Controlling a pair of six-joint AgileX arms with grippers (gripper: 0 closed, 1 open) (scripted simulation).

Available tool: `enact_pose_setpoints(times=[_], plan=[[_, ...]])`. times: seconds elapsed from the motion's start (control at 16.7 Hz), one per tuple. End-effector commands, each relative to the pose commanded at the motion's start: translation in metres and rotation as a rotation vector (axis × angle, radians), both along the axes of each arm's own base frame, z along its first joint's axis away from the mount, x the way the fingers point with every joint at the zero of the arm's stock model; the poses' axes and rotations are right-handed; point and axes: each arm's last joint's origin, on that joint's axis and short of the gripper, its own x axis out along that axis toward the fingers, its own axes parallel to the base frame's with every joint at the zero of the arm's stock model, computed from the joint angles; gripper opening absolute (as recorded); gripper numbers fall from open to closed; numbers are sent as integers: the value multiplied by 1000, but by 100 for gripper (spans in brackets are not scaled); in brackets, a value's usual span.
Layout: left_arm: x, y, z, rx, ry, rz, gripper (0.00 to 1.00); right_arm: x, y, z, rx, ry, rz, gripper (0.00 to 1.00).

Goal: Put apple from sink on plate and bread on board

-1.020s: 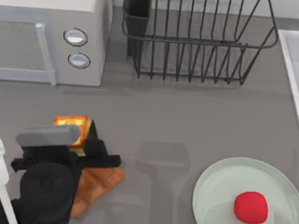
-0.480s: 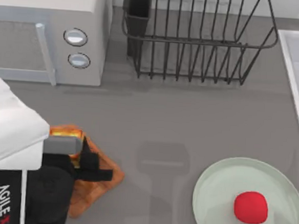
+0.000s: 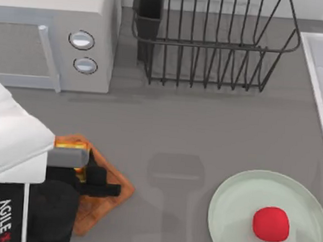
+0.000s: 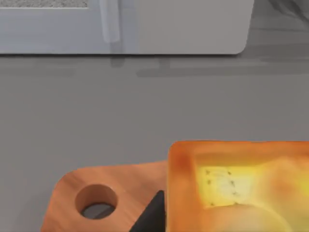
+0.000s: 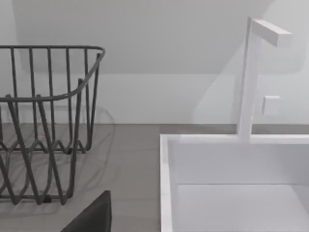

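left gripper [image 3: 88, 174] over the board [image 3: 103, 197] at table's bottom-left corner, clenched on bread [image 4: 241, 186]. apple [image 3: 271, 223] on plate [image 3: 233, 198]. arm label reads "agile".

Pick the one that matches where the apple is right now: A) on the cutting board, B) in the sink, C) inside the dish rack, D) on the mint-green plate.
D: in the top view the apple lies on the plate, apart from the sink and the board.
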Motion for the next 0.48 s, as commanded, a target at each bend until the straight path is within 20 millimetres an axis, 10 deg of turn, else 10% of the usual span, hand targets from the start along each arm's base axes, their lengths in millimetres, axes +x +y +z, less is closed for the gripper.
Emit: enact_pose_setpoints(times=[0.48], plan=[[0,0,0,0,0,0,83,0,0,0,0,0,0,100]])
